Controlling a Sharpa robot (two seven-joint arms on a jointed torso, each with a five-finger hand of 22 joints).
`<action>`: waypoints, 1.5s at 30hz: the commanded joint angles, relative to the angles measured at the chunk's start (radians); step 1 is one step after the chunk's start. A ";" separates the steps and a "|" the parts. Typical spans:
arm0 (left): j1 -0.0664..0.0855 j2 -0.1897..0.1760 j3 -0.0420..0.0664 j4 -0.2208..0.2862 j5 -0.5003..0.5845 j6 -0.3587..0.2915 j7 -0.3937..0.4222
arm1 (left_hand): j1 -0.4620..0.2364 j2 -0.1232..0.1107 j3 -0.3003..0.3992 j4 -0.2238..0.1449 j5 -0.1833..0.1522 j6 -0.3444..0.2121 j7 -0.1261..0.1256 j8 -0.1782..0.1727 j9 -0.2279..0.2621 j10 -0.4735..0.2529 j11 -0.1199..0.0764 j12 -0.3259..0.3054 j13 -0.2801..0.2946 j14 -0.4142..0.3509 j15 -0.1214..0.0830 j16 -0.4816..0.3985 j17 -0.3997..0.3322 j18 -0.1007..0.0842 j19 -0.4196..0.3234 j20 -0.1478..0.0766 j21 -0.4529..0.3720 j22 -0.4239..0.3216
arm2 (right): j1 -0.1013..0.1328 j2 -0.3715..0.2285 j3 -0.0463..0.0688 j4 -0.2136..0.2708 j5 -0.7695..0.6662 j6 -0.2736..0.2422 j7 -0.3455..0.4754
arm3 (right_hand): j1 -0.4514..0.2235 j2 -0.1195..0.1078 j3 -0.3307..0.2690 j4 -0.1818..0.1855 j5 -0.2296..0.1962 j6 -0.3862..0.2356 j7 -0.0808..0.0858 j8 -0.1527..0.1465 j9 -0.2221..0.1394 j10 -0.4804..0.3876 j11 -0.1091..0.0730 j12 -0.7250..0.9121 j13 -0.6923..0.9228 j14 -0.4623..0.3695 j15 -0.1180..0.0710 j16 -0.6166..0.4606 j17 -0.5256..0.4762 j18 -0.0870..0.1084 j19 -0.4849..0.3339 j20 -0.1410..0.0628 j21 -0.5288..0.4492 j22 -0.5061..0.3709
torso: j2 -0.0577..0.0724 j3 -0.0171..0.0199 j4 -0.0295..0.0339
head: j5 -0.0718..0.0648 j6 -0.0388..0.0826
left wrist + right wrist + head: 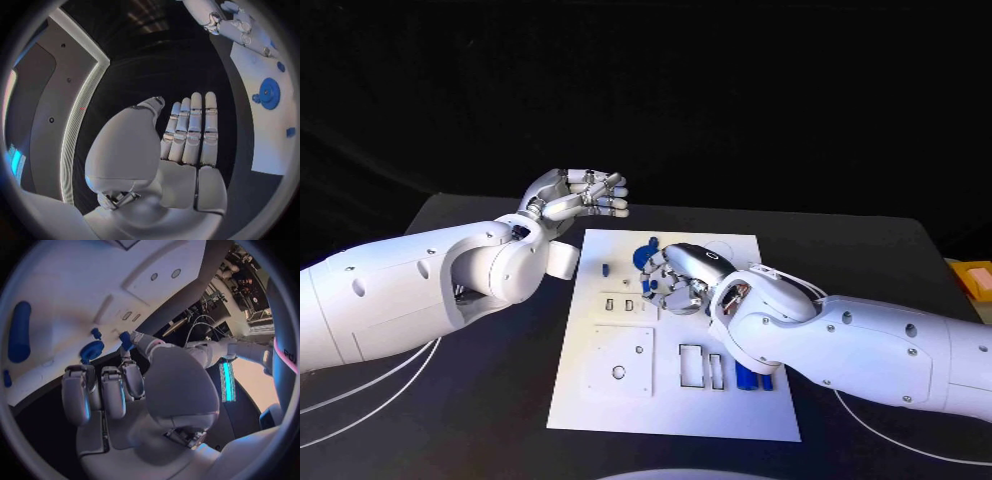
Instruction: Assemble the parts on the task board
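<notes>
Currently my right hand (678, 278) rests over the upper middle of the flat white rectangular task board (625, 405), pinching a small blue plastic part (125, 340) at its fingertips. My left hand (574, 197) hovers off the board's far left corner, fingers together, holding nothing.

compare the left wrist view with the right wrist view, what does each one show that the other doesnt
Left wrist alone: the left hand held flat, fingers straight and together, empty, off the board's edge; a round blue disc.
Right wrist alone: the right hand with a small blue part at its fingertips; a long blue piece.
Both: the white task board.
</notes>
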 commanded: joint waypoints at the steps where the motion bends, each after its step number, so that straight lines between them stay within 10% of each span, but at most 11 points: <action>1: 0.000 0.002 0.000 0.002 -0.015 0.017 -0.002 | -0.008 -0.001 0.005 0.000 -0.005 0.003 -0.003 0.001 0.001 0.008 -0.001 0.006 0.001 0.006 -0.001 0.005 0.001 0.013 0.005 -0.002 0.004 0.001 | -0.010 0.010 -0.001 -0.002 -0.054 0.010 -0.034 | -0.011 -0.002 0.003 0.003 0.001 0.013 -0.009 0.025 0.024 0.001 -0.004 -0.003 0.025 0.095 -0.010 0.002 0.223 -0.017 0.038 -0.007 0.006 0.189 | 0.002 0.0009 0.0003 | 0.006 -0.004; 45: 0.000 0.008 0.000 0.001 -0.015 0.029 -0.010 | -0.015 -0.006 0.006 0.002 -0.007 -0.001 -0.001 -0.002 0.000 0.010 0.000 0.002 0.000 0.006 0.000 0.006 0.005 0.012 0.003 -0.002 0.005 0.002 | -0.060 0.074 -0.003 -0.070 -0.095 0.020 -0.052 | -0.028 -0.015 -0.002 0.007 -0.016 0.015 -0.013 0.034 0.029 0.004 -0.008 -0.004 0.026 0.094 -0.013 0.001 0.219 -0.017 0.037 -0.011 0.004 0.188 | 0.002 0.0018 0.0003 | 0.014 -0.023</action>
